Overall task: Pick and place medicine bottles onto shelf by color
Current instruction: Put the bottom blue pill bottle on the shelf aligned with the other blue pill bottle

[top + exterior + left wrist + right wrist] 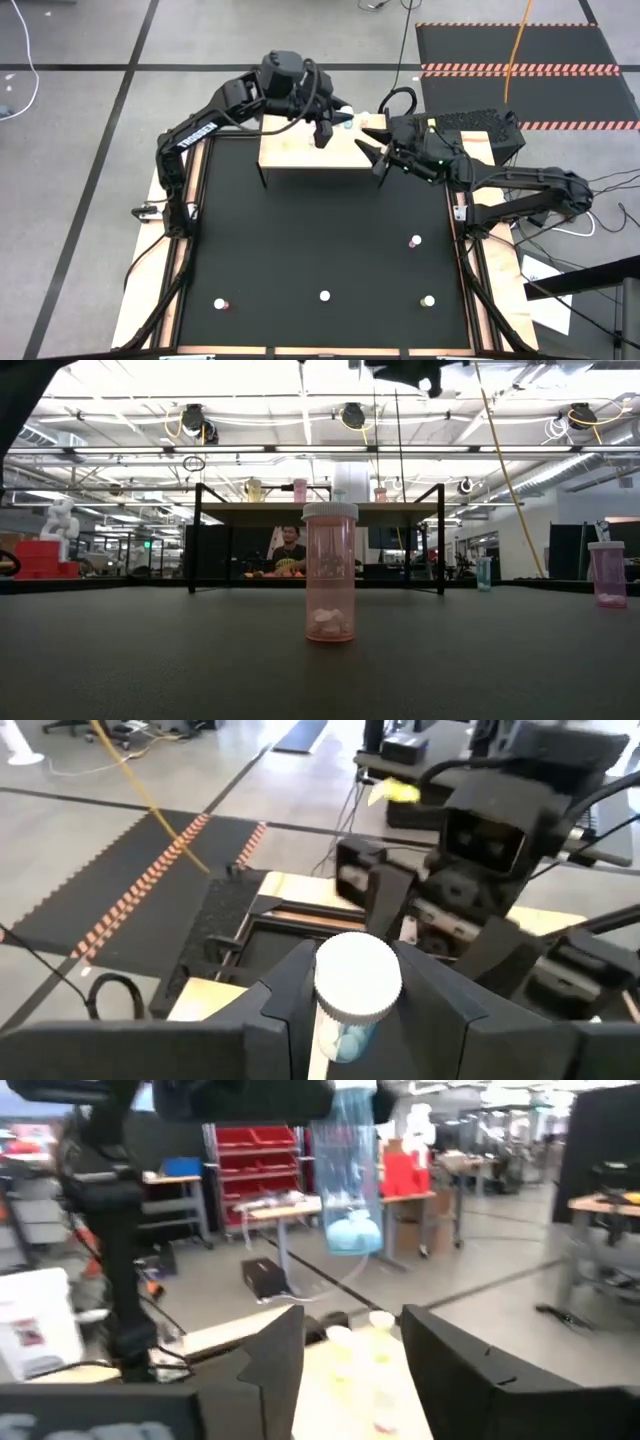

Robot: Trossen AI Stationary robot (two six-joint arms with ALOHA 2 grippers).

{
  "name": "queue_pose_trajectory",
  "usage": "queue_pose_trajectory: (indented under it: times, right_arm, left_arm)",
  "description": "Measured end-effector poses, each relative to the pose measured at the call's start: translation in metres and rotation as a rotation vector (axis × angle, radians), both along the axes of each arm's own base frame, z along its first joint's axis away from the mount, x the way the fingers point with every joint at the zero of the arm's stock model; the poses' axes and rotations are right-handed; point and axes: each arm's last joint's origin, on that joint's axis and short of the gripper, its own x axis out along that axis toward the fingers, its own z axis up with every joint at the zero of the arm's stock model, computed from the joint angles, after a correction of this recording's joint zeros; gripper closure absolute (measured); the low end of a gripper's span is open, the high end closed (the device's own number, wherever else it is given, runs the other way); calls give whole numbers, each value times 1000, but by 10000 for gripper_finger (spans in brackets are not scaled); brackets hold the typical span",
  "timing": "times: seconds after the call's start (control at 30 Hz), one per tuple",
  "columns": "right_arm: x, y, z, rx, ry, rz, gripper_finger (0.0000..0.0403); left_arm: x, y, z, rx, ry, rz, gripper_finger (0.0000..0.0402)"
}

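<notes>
- Black matting is covering the table, with a workshop floor and striped mats lying beyond it.
- At the far edge, the shelf is standing on thin black legs; a few bottles are already sitting on its top, as the low view shows.
- Hovering over the shelf, the left claw is clamping a blue-green bottle just under its white cap, with the fingers pressing both sides of the body.
- Close beside it, at the shelf's right end, the right claw is standing with its fingers spread and gripping nothing.
- Loose bottles are waiting on the mat: a pink bottle in the near middle, another pink one at the near left corner, and two more on the right side.
- Each bottle is judged light, rigid and smooth-walled, so it is likely to tip or slip easily.
- Recommended hold: across the body just below the cap, keeping the bottle upright.
</notes>
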Motion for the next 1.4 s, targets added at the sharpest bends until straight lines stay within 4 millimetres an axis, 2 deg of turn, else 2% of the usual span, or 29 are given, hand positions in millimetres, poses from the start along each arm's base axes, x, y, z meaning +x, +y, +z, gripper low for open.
queue_pose_trajectory:
  times: [0.17, 0.27, 0.47, 0.7, 0.8, 0.97, 1.4]
  right_arm:
    - [-17, 2, 1, 31, 69, -55, 214]
    - [-28, 4, 3, 53, 80, -89, 212]
    - [-51, 17, 0, 59, 38, -138, 211]
    - [-65, 22, -28, 168, 10, -135, 211]
    - [-67, 23, -38, 210, 3, -136, 211]
    - [-67, 23, -41, 230, -7, -137, 211]
    - [-67, 22, -38, 196, -25, -161, 211]
  left_arm:
    - [6, 17, -13, -12, 37, 35, 282]
    - [17, 30, -39, -31, 93, 54, 281]
    - [34, 56, -112, -69, 171, 95, 280]
    - [33, 78, -157, -29, 175, 119, 280]
    - [30, 80, -170, -10, 224, 105, 280]
    - [24, 85, -187, 21, 278, 87, 280]
    - [22, 90, -189, 42, 275, 84, 279]
